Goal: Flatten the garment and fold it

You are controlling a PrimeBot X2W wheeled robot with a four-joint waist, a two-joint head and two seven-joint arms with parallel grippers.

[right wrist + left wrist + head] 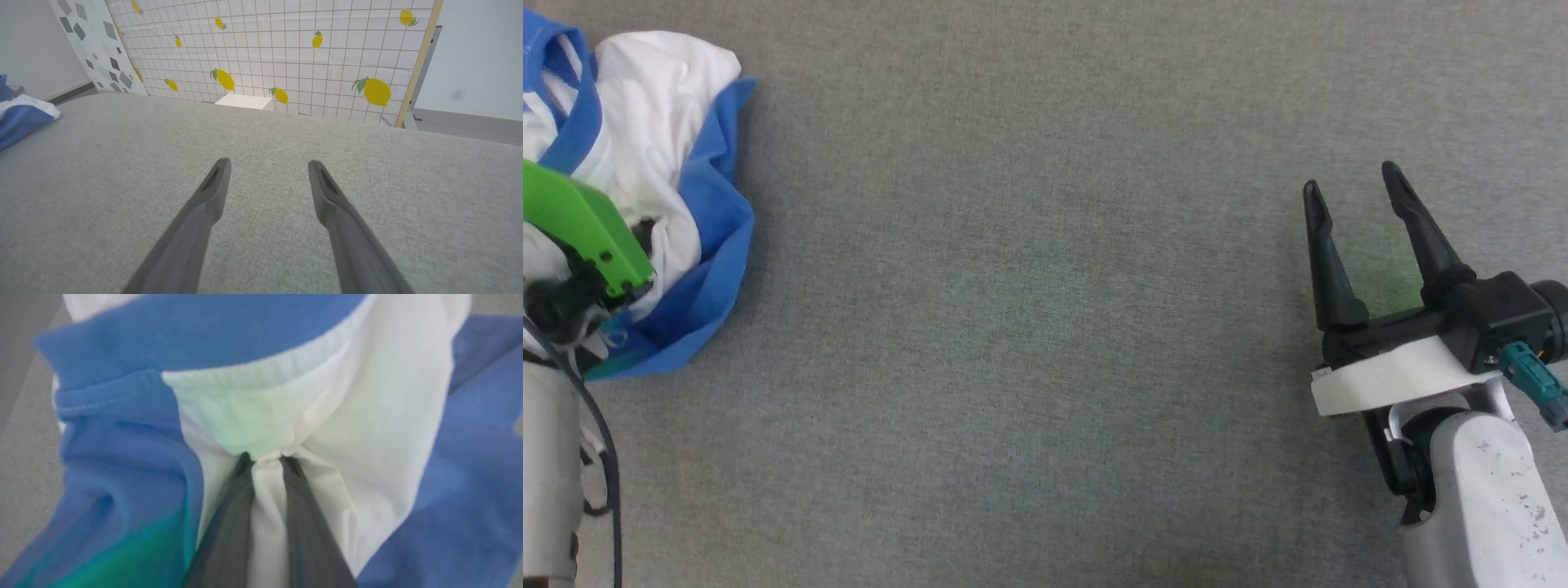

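Note:
The garment is a crumpled heap of white and royal-blue cloth at the far left of the grey surface. In the left wrist view my left gripper is shut on a fold of the garment's white cloth, which is bunched between the two dark fingers. In the head view the arm's green wrist cover lies over the heap and hides the fingers. My right gripper stands open far to the right, above bare surface, with nothing between its fingers. The right wrist view shows that gripper open and an edge of the garment at the far left.
The grey fabric surface stretches wide between the two arms. Beyond its far edge stand a lemon-printed grid panel, a white box and pale walls.

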